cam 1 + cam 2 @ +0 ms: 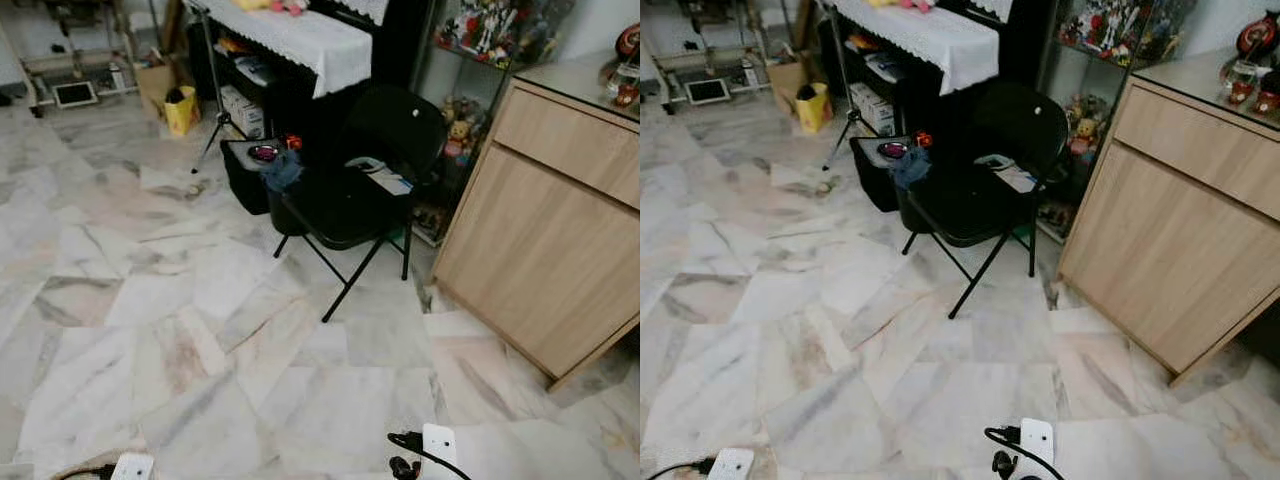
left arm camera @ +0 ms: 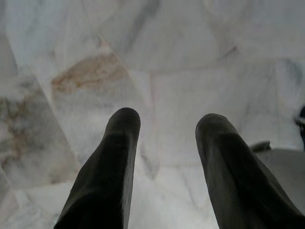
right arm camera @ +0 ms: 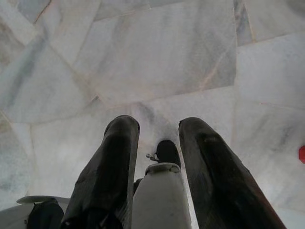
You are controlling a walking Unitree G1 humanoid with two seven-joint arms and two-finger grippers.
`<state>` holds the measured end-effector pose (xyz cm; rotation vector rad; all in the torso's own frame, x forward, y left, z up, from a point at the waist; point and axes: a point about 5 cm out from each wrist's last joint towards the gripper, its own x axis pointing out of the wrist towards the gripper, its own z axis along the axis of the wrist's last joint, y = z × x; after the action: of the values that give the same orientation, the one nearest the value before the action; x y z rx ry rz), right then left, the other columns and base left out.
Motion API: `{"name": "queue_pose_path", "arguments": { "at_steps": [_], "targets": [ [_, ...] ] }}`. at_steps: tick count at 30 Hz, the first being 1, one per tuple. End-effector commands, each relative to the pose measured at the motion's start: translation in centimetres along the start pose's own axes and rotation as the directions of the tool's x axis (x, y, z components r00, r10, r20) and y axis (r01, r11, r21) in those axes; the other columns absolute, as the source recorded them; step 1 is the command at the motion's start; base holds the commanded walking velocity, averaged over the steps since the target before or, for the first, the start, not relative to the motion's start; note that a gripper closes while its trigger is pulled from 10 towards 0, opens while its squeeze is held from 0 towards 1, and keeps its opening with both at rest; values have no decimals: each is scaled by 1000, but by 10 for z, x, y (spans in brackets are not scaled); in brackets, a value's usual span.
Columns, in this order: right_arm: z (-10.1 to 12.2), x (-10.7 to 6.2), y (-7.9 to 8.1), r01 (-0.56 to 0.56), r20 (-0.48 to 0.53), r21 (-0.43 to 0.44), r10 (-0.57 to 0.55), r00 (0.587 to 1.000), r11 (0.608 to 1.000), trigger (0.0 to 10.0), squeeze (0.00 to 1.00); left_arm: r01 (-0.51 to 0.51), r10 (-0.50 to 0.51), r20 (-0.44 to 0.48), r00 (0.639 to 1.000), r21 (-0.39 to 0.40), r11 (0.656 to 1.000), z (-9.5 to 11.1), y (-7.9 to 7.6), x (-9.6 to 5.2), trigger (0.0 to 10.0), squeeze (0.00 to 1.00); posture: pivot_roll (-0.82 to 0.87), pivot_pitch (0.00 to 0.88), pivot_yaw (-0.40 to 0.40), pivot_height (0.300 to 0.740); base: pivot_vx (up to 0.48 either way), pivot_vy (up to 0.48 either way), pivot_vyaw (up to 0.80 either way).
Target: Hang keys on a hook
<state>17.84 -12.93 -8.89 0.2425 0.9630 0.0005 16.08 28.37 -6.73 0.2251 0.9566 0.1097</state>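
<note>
Marble floor (image 1: 200,330), pale grey with rust-brown veins, spreads across the room seen from the robot's head. At 12 o'clock stands a black folding chair (image 1: 360,190) with papers (image 1: 380,178) on its seat; their print is too small to read. Beyond it, toward 12 o'clock at the far edge, a black shelf unit (image 1: 290,90) carries a white lace cloth (image 1: 300,35). Boxes (image 1: 243,110) on its lower shelf have labels too blurred to read. A yellow bag (image 1: 181,110) sits at 11 o'clock beside a cardboard box (image 1: 152,80). A light wooden cabinet (image 1: 545,250) fills the 2 to 3 o'clock side, with small figurines (image 1: 1240,80) on its top. In the right wrist view, the right gripper (image 3: 159,125) hangs over the floor with its two black fingers open and empty above a white part of the robot's base. The white part's long axis runs along the fingers. Its far end points away from the wrist toward the floor, at 12 o'clock in that picture. That end carries a dark wheel, with a small metal ring (image 3: 152,156) just beside it. In the left wrist view, the left gripper (image 2: 167,119) hangs above the marble with its fingers spread apart and bare floor between them.
</note>
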Motion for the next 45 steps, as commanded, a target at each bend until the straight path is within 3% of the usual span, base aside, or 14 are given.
{"name": "queue_pose_path", "arguments": {
  "at_steps": [1, 9, 13, 19, 25, 29, 37, 45],
  "targets": [
    [-6, -1, -2, 12, -12, -1, -12, 1000, 1000, 10000, 0, -15, 14, -25, 1000, -24, 1000, -5, 2, -1, 10000, 0, 132, 0, -68, 740, 0, 0, -744],
    [-3, -2, -11, 31, -5, -28, -31, 999, 999, 10000, 0, -12, 11, -40, 999, -26, 1000, -13, -6, -2, 10000, 0, 130, 0, -90, 740, 0, -206, -744],
    [4, -2, -15, 35, 17, -63, -34, 999, 997, 10000, 0, -45, 39, -64, 997, -94, 995, -29, 6, -8, 10000, 0, 119, 0, -85, 740, 0, 0, -742],
    [6, -2, -19, 43, 22, -58, -42, 999, 997, 10000, 0, -50, 45, -81, 996, -69, 996, -39, 19, -14, 10000, 0, 131, 0, -65, 740, 0, 0, -744],
    [2, -3, -21, 62, 19, -21, -62, 998, 998, 10000, 0, -34, 31, -75, 997, -32, 999, -35, 19, -13, 10000, 0, 130, 0, -41, 740, 0, 0, -743],
    [-7, -4, -18, 73, 4, 20, -73, 997, 997, 10000, 0, -16, 16, -58, 998, -1, 1000, -19, 6, -5, 10000, 0, 140, 0, -18, 740, 0, 0, -744],
    [-10, -3, -11, 41, -5, -30, -42, 999, 999, 10000, 0, 28, -28, -13, 1000, 13, 1000, 13, -36, 8, 10000, 0, 126, 0, -2, 740, 0, 0, -744],
    [-4, -4, -18, 48, 2, -85, -48, 999, 995, 10000, 0, 42, -42, -7, 999, 18, 999, 20, -49, 10, 10000, 0, 121, 0, -27, 740, 0, 0, -740]
  ]
}}
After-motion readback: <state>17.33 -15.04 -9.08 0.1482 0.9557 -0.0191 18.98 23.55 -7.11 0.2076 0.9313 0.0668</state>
